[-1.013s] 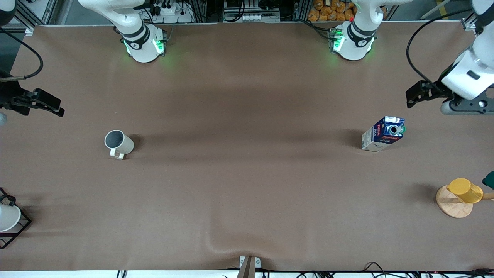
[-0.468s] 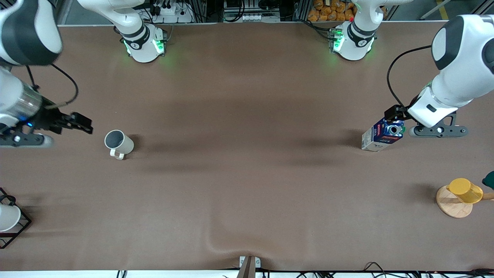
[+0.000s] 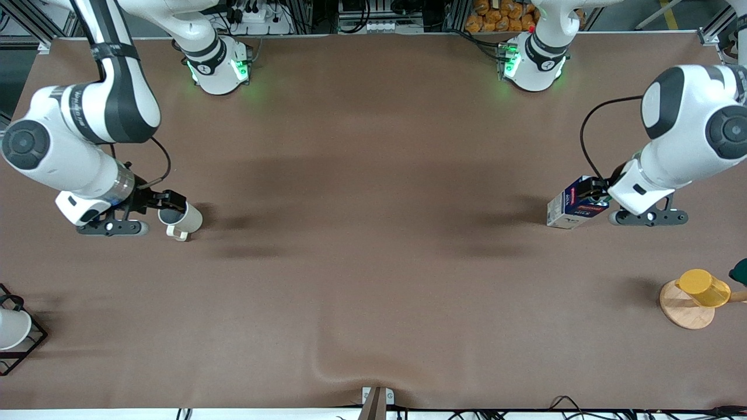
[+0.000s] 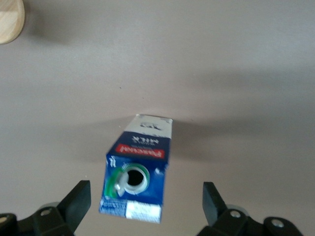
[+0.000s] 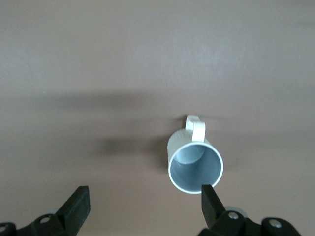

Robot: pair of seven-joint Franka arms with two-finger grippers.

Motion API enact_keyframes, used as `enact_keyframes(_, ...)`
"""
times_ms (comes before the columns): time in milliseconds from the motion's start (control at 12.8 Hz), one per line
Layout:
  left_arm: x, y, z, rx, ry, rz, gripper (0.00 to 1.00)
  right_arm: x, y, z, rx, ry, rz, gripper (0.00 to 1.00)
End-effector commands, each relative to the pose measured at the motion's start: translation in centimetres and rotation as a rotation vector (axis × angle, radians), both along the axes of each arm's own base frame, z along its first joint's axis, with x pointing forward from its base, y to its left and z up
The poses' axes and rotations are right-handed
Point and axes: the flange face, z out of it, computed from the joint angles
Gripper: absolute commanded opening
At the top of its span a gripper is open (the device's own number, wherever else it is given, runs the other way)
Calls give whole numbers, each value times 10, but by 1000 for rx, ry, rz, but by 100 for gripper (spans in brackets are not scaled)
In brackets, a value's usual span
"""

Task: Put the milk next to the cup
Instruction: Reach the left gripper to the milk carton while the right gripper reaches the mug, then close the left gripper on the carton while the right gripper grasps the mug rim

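The milk (image 3: 572,207) is a blue, red and white carton standing on the table toward the left arm's end. My left gripper (image 3: 596,189) hovers over its top, open. In the left wrist view the milk (image 4: 137,169) shows between the spread fingers of the left gripper (image 4: 145,202), untouched. The cup (image 3: 188,219) is a cream mug with a grey inside, standing toward the right arm's end. My right gripper (image 3: 169,199) is open over its rim. In the right wrist view the cup (image 5: 195,162) lies by one fingertip of the right gripper (image 5: 143,202), off centre.
A yellow cup (image 3: 703,287) sits on a round wooden disc (image 3: 680,314) nearer the front camera than the milk; the disc's edge shows in the left wrist view (image 4: 10,19). A white cup in a black wire frame (image 3: 11,329) stands at the right arm's end.
Both arms have swung in from the table's ends and come down. The left gripper has moved over the milk, the right gripper over the cup. Milk and cup have not moved.
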Motion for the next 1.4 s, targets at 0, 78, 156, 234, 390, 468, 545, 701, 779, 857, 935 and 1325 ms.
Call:
enact_keyframes(0, -11, 3, -1, 14, -18, -11, 100, -14, -5, -38, 3, 50, -24, 100)
enact_keyframes(78, -16, 3, -10, 14, -6, -18, 100, -20, -9, -58, 2, 35, -30, 100)
enact_keyframes(156, -20, 5, -11, 19, -3, -18, 100, -28, -16, -75, 2, 8, -36, 100)
enact_keyframes(234, -21, 6, -13, 18, 2, -21, 100, -35, -20, -88, 2, -10, -44, 100)
enact_keyframes(390, -25, 7, -20, 19, 18, -22, 100, -41, -22, -103, 0, -12, -47, 100)
enact_keyframes(468, -25, 19, -21, 19, 22, -6, 100, -45, -24, -110, -1, -6, -50, 100)
enact_keyframes(545, -25, 24, -23, 16, 26, -16, 100, -46, -24, -113, -2, -6, -50, 100)
enact_keyframes(701, -24, 33, -29, 12, 31, -11, 100, -44, -25, -123, -4, -12, -52, 100)
enact_keyframes(779, -22, 37, -37, 9, 32, -10, 100, -42, -24, -133, -7, -17, -50, 100)
enact_keyframes(857, -22, 37, -43, 7, 38, -11, 100, -41, -24, -144, -10, -25, -50, 94)
enact_keyframes(935, -22, 32, -42, 7, 35, -16, 100, -41, -24, -150, -12, -22, -51, 83)
enact_keyframes(1325, -25, 23, -41, -39, 37, 16, 100, -43, -22, -152, -13, 2, -63, 0)
